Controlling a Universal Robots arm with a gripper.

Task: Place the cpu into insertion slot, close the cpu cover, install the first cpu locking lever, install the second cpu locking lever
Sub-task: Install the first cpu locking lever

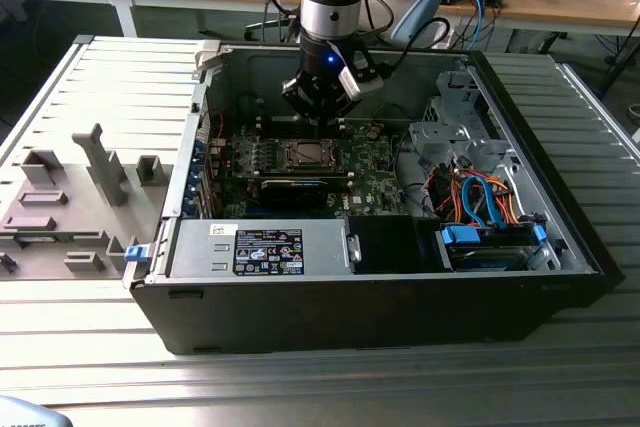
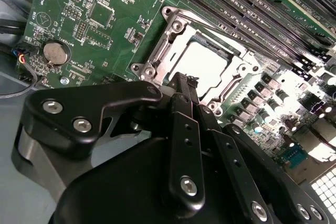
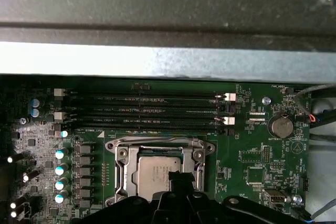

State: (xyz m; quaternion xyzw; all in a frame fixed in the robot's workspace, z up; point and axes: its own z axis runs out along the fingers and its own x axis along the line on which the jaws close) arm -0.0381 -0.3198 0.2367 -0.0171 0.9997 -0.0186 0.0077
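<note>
1. The gripper (image 2: 181,85) hovers just above the cpu (image 2: 207,66), its fingers drawn together on nothing.
2. The cpu lies in the insertion slot (image 3: 157,174), with the cpu cover (image 2: 173,35) apparently down around it, though glare hides the fit.
3. Beyond the cpu, the memory slots (image 3: 147,109) risk a knock from a stray descent.
</note>
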